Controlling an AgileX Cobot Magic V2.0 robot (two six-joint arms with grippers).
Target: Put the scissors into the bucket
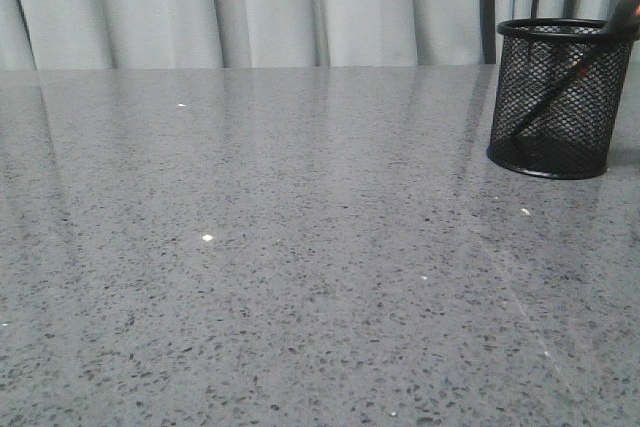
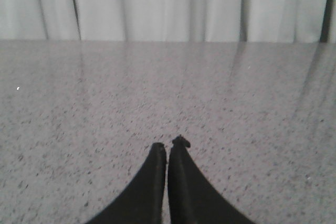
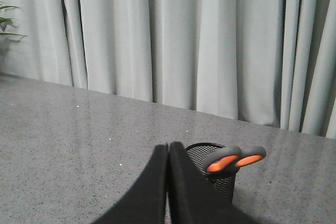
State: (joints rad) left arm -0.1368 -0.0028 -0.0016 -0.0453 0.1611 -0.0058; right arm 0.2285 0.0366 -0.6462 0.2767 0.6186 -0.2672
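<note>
The black wire-mesh bucket [image 1: 557, 97] stands upright at the far right of the grey table. The scissors [image 1: 560, 92] lean inside it, blades down, seen through the mesh, with the handles sticking out over the rim at the frame's right edge. In the right wrist view the grey handles with orange lining [image 3: 233, 160] rise above the bucket [image 3: 218, 174]. My right gripper [image 3: 168, 146] is shut and empty, held high over the table, back from the bucket and apart from the scissors. My left gripper [image 2: 169, 146] is shut and empty over bare table. Neither gripper shows in the front view.
The speckled grey table [image 1: 280, 247] runs back to a pale curtain [image 1: 260, 2]. A few small white flecks [image 1: 207, 238] lie on it. A green plant [image 3: 8, 22] shows at the edge of the right wrist view.
</note>
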